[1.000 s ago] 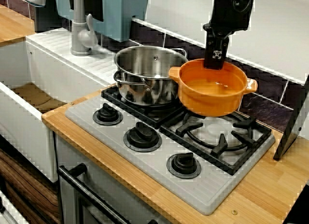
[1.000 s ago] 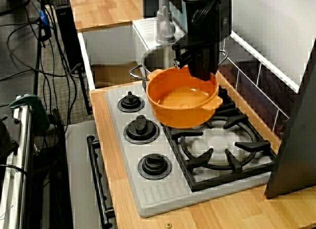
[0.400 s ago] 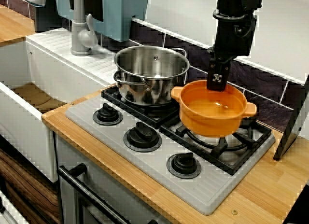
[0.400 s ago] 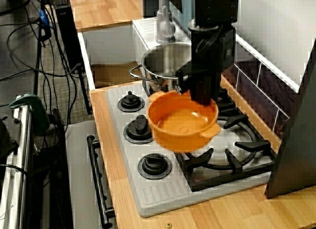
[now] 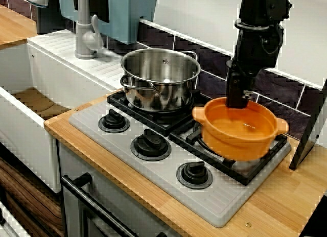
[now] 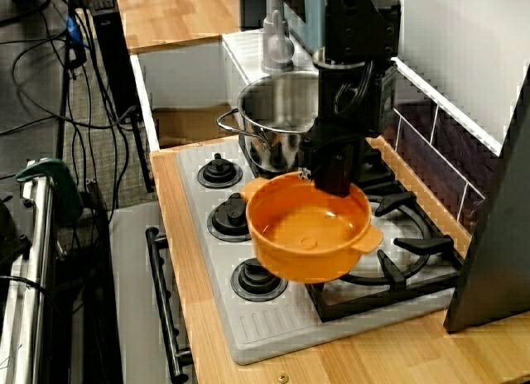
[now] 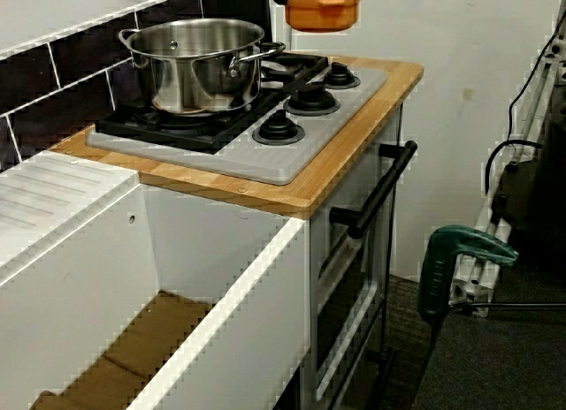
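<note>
Gripper: the black gripper (image 5: 234, 98), hanging from the upper right of the front view, was clamped on the far rim of a round orange two-handled pot (image 5: 240, 129).
Orange pot: it hung upright and empty, centre right in the front view, lifted off the black right-hand burner grate (image 5: 265, 150). In the view from the sink side it showed at the top edge, well above the stove.
Steel pot: a shiny round stainless-steel pot (image 5: 161, 78) stood on the left-hand grate, near the orange pot but apart from it.
Knobs: three black round knobs (image 5: 150, 143) ran along the grey cooktop (image 5: 153, 168), toward the lower middle of the frame.
Surroundings: the light wooden counter (image 5: 286, 196) framed the cooktop; a white sink (image 5: 20, 119) and a grey faucet (image 5: 84, 32) filled the left.
</note>
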`<state>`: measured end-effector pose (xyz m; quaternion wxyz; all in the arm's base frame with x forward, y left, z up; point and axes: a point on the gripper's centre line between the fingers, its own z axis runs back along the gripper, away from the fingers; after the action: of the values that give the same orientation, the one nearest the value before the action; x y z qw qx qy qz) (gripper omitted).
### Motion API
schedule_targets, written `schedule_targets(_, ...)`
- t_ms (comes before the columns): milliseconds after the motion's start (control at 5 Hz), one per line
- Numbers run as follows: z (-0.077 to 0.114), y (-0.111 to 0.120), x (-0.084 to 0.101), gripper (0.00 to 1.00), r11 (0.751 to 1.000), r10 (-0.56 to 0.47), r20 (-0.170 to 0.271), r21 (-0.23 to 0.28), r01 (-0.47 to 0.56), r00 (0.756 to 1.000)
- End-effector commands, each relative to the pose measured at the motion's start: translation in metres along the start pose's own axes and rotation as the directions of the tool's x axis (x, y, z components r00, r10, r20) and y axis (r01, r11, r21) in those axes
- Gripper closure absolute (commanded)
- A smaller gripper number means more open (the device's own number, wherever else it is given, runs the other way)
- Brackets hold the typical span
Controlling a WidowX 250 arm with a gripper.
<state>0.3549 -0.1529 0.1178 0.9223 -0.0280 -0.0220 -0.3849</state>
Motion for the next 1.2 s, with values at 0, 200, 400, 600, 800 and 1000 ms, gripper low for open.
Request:
schedule_targets(0,0.016,-0.003,-0.013,1.0,0.925,0.378,0.063,0.017,-0.38,0.924)
schedule_targets(200,0.018,-0.001,-0.017,1.0,0.836,0.546,0.045,0.027,-0.547,0.836)
schedule_targets(400,0.023,0.007,-0.021,1.0,0.796,0.604,0.046,0.014,-0.605,0.796)
schedule_targets(600,0.031,0.017,-0.027,1.0,0.712,0.702,0.03,-0.033,-0.702,0.711)
schedule_targets(800,0.046,0.023,-0.034,1.0,0.657,0.753,0.03,-0.088,-0.748,0.658)
schedule_targets(1000,0.06,0.03,-0.044,1.0,0.624,0.78,0.036,-0.134,-0.77,0.625)
